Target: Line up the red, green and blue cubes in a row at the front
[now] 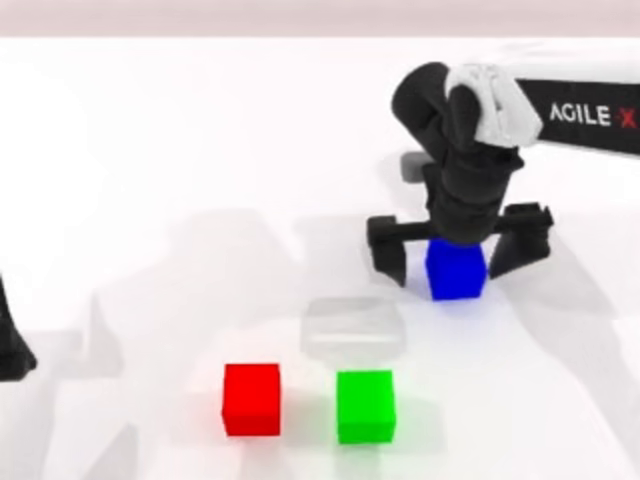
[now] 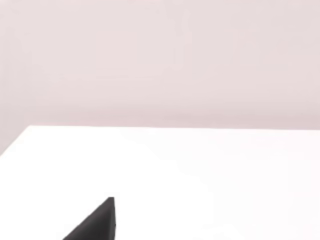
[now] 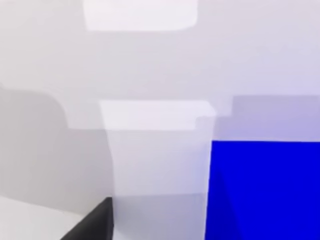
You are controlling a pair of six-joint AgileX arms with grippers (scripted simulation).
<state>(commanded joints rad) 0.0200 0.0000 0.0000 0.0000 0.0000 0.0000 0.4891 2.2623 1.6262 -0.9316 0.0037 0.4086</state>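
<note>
The blue cube [image 1: 456,272] rests on the white table, right of the middle. My right gripper [image 1: 450,266] stands over it, open, with one black finger on each side and a gap between each finger and the cube. In the right wrist view the blue cube [image 3: 265,190] fills the corner beside one dark fingertip [image 3: 95,222]. The red cube [image 1: 251,398] and the green cube [image 1: 365,405] sit side by side near the front edge, red to the left. My left arm [image 1: 12,345] is parked at the far left edge. One of its fingertips [image 2: 97,222] shows over bare table.
A pale, see-through boxy patch [image 1: 352,325] lies on the table [image 1: 150,200] between the blue cube and the green one. A small grey patch [image 1: 410,166] sits behind the right arm. The space to the right of the green cube is bare.
</note>
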